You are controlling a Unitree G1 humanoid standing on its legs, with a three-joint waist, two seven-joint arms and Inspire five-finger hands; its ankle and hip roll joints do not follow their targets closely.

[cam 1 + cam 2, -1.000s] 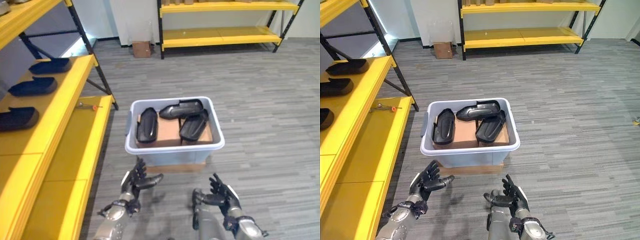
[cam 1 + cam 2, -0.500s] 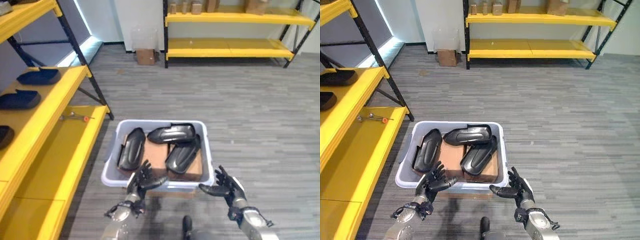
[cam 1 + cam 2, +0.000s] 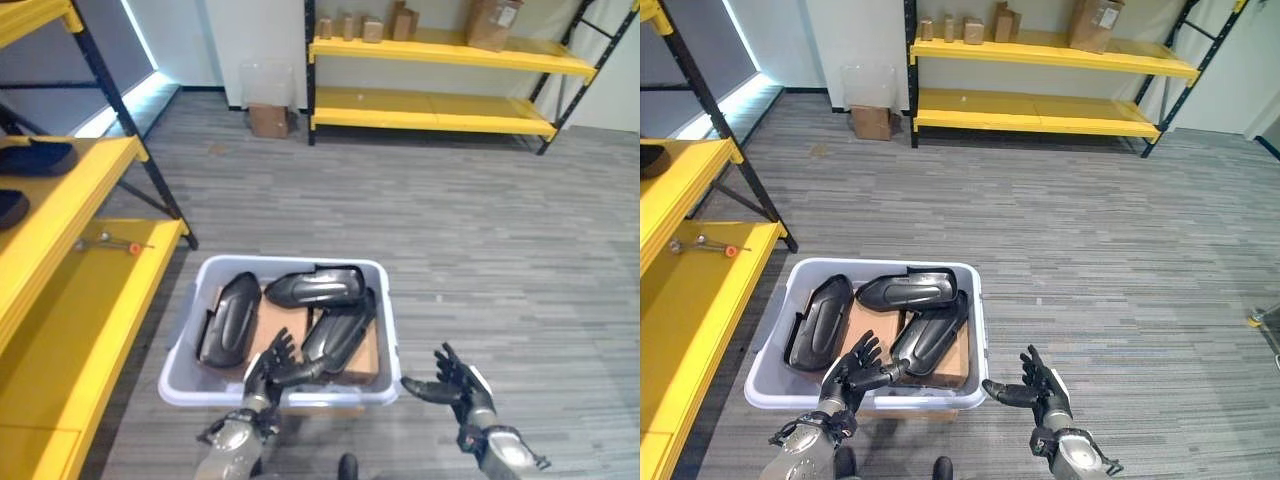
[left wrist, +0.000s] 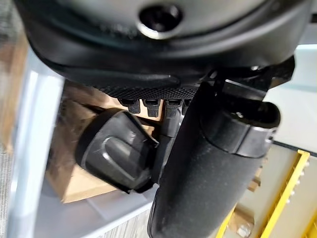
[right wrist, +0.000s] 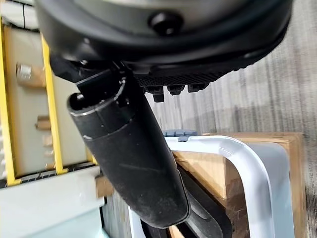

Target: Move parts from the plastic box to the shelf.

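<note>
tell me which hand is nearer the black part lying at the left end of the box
Left. The left hand is open over the plastic box's near rim, just right of that black part. The right hand is open outside the box, past its right wall.

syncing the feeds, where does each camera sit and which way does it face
Eye views: on the head, looking down at the plastic box of black parts; left hand and right hand open.
Left wrist view: past its thumb into the box.
Right wrist view: past its thumb at the box's corner.
All views share the box.
</note>
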